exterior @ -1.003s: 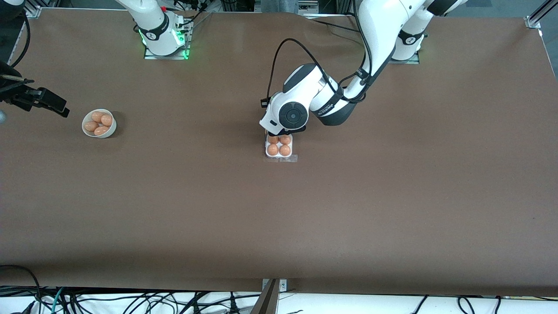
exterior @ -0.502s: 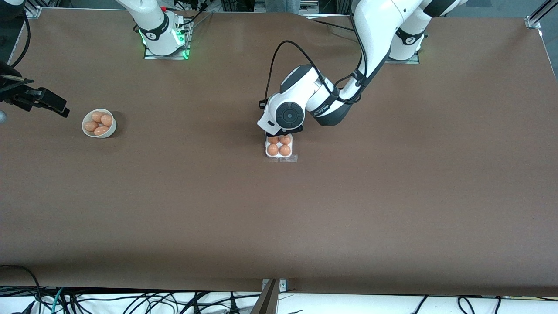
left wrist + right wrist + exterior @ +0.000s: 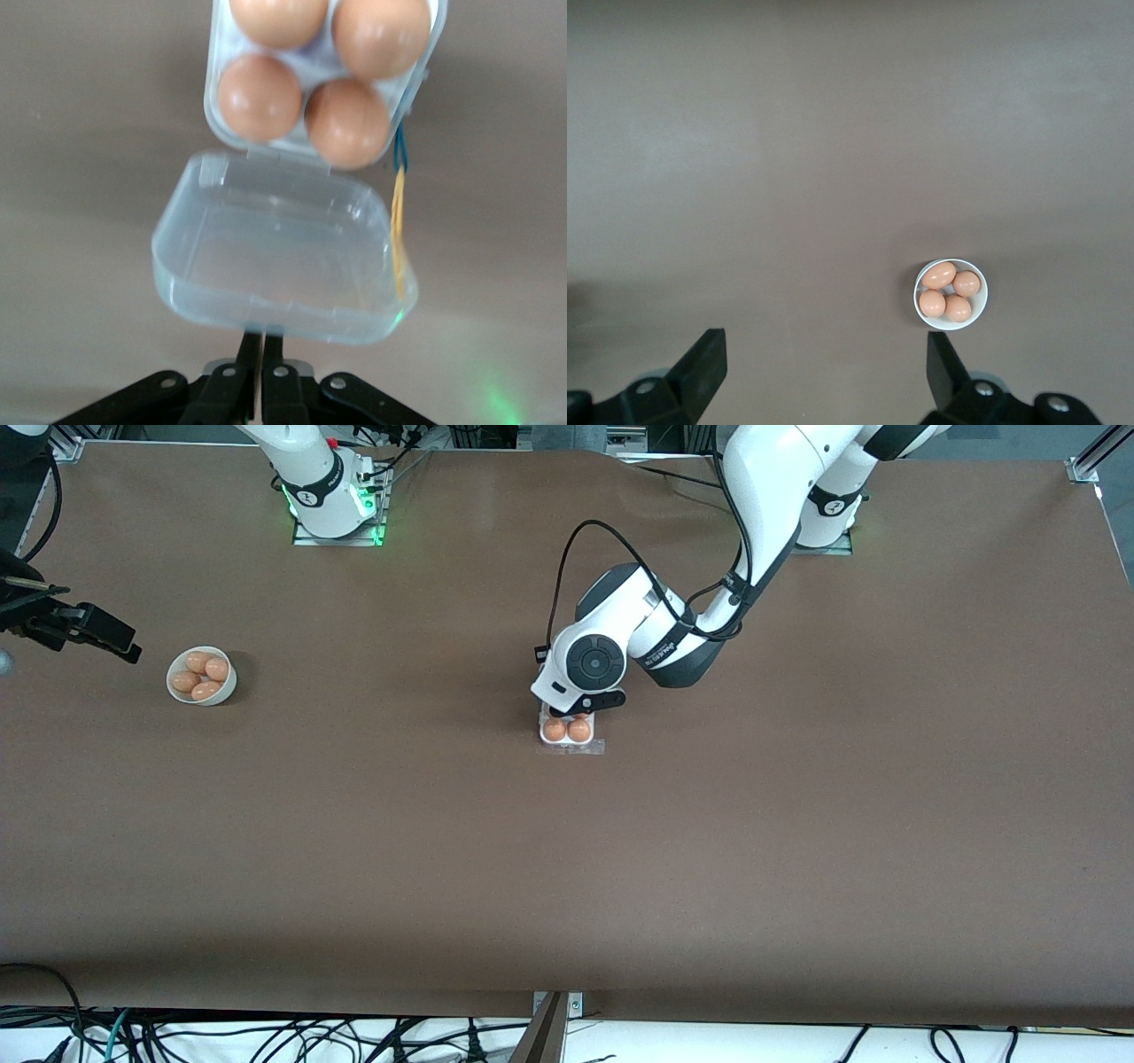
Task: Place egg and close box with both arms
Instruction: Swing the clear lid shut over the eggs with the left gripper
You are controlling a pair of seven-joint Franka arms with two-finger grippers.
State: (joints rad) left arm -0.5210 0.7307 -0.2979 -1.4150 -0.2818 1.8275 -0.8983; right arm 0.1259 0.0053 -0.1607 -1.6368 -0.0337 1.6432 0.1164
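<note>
Hovering at frame centre over the box (image 3: 568,732) with four eggs (image 3: 260,97) and lid (image 3: 279,252) open, the left gripper (image 3: 260,354) is pressed together, the right gripper (image 3: 824,359) spread, waiting.

A wide brown table (image 3: 567,868) is filling nearly the whole view, evenly lit. Black and white cables (image 3: 266,1036) are trailing along its near edge, with metal framing (image 3: 1085,465) showing at a far corner.

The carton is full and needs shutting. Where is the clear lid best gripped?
Probably at the clear lid's free edge, away from the hinge joining it to the white tray, approaching from the side opposite the front camera. It lies open and flat there; the shut left gripper sits at that edge.
</note>
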